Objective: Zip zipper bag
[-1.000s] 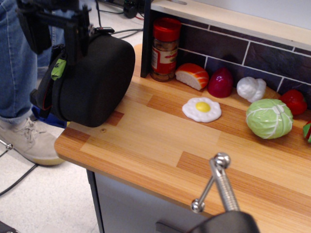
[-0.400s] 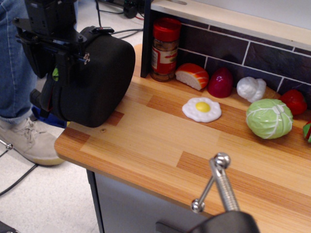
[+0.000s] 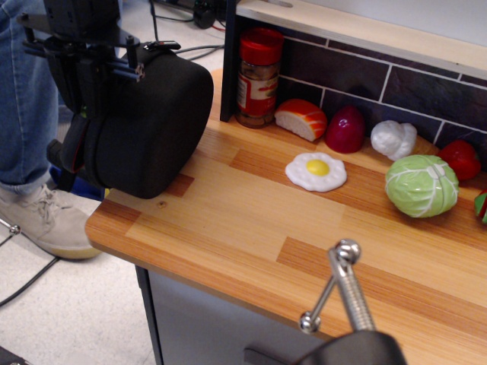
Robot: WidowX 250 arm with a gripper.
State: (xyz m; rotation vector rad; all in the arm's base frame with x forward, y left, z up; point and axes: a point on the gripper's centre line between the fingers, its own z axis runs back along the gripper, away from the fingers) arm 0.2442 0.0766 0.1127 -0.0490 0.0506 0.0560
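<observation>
The zipper bag (image 3: 156, 122), a large black rounded fabric case, stands on its edge at the left end of the wooden counter (image 3: 251, 228), overhanging it. Its zipper edge faces left, with a bit of red trim low down. My gripper (image 3: 84, 95) comes down from the top left onto that zipper edge. Its fingers (image 3: 96, 91) stand close together where the lime-green pull tab was showing. The tab is almost wholly hidden between them.
A red-lidded spice jar (image 3: 259, 76) stands right of the bag. Toy foods lie along the tiled back wall: bread (image 3: 300, 119), red onion (image 3: 345, 129), fried egg (image 3: 316, 172), cabbage (image 3: 421, 185). A person's leg (image 3: 30, 99) stands left. A metal handle (image 3: 342, 293) sticks up in front.
My gripper came down over the bag's zipper edge, its fingers narrowed around the green pull tab. The tab is no longer plainly visible.
</observation>
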